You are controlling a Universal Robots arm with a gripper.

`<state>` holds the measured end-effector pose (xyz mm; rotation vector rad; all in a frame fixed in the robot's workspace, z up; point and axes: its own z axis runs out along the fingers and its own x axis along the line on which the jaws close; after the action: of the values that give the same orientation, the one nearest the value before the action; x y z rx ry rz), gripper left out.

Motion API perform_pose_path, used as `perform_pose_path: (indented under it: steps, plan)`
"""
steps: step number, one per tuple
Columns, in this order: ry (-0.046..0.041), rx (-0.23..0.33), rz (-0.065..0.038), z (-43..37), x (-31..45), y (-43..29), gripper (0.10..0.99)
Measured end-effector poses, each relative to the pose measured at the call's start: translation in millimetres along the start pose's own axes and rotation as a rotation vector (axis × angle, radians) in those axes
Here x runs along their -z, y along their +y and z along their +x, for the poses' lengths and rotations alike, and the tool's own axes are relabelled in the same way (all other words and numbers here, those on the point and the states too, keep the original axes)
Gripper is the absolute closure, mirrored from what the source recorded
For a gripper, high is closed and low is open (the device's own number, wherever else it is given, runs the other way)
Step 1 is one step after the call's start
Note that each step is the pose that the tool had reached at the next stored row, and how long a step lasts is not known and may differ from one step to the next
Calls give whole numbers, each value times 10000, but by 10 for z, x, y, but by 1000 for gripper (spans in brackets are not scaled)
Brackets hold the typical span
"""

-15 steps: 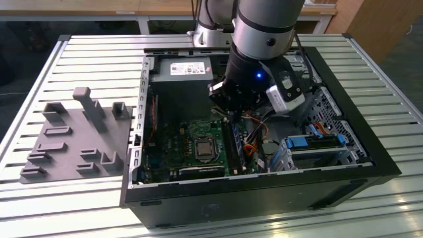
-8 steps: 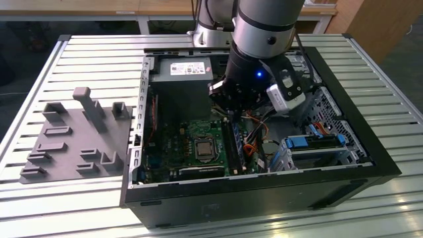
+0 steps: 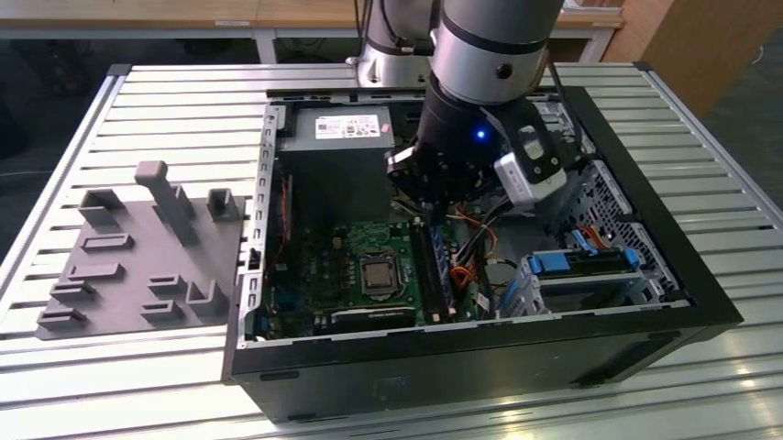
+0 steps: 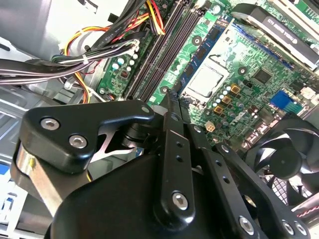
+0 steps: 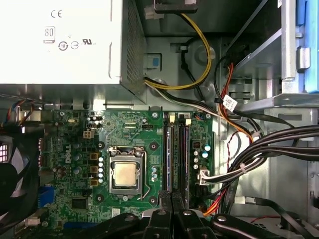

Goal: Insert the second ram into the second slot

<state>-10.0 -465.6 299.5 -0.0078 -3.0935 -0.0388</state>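
Toward the near side of the open case (image 3: 490, 341), what we take for the second ram (image 3: 446, 275) stands edge-up among the black slots (image 3: 424, 266), its long axis running near to far, and over its far end the gripper (image 3: 430, 212) hangs, fingers (image 5: 162, 217) pressed together on that end.

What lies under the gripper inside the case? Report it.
Below the gripper lie the black memory slots on the green motherboard, the processor socket beside them. The gripper covers one end of the slots, so what sits there cannot be seen.
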Motion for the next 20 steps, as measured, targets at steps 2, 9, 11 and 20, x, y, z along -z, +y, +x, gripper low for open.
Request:
perform_pose_path:
  steps: [2, 9, 11, 20]
  plan:
    - [8, 0, 2, 0, -7, -1, 969]
    - [69, -2, 2, -3, -59, -2, 969]
    - [80, -6, 3, -3, -70, -2, 969]
    - [80, -9, 2, -7, -151, -4, 969]
